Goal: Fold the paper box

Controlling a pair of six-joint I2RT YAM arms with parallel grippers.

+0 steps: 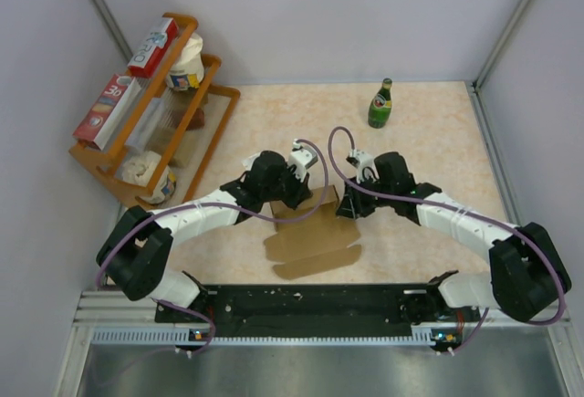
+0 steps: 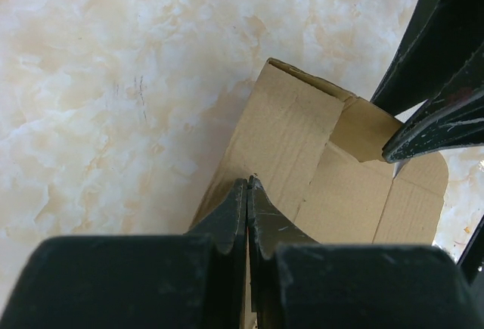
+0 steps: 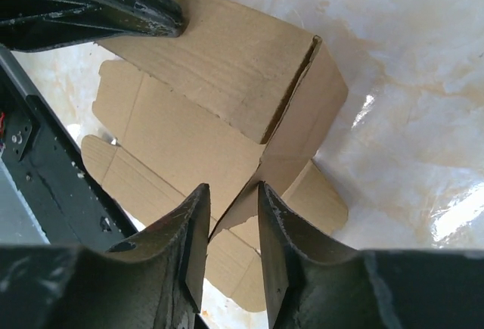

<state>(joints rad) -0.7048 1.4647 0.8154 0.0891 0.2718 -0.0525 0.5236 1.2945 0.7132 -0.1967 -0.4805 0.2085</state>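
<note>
A pale marbled tabletop (image 1: 438, 141) is closed in by plain grey-lilac walls. An orange wooden rack (image 1: 226, 114) stands at the far left, carrying red-and-white cartons (image 1: 152, 47) and some tubs, and a green bottle (image 1: 380, 105) stands upright near the far right corner, well apart from everything else. The paper box (image 1: 310, 237) lies at the middle of the table, just in front of the arm bases and between the two wrists. Its far part is raised into walls, while its near flaps lie flat and spread toward the bases. The left gripper (image 2: 248, 187) is clenched tight with its tips against the face of a cardboard panel, and a sliver of brown shows between its fingers. The right gripper (image 3: 231, 197) reaches in from the opposite side with its jaws released and parted. A folded cardboard edge stands in the gap between them, and neither pad presses on it. The tips of the two grippers are close together over the box.
</note>
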